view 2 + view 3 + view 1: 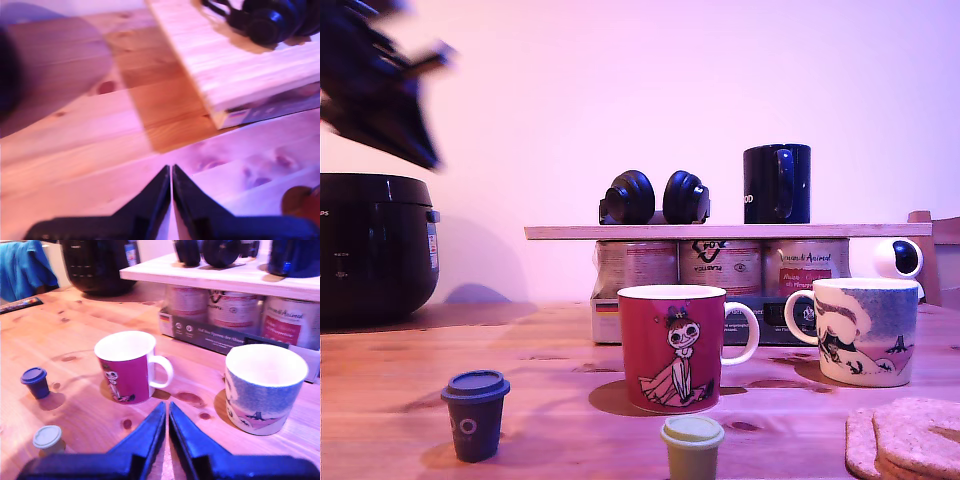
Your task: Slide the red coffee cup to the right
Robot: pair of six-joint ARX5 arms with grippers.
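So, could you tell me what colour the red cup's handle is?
White; the handle shows best in the exterior view.

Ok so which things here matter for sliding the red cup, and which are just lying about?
For the job: the red coffee cup; my second claw, shut, nearest it.

Just lying about: white-and-blue mug, small blue lidded cup, pale-lidded cup, headphones, dark mug, cooker.

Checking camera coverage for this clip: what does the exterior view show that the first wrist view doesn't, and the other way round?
Only the exterior view shows the white-and-blue mug, two small lidded cups and the dark mug.

Only the first wrist view shows my first gripper up close, shut over bare table.

Both show the wooden shelf, the headphones, the black cooker and the red coffee cup.
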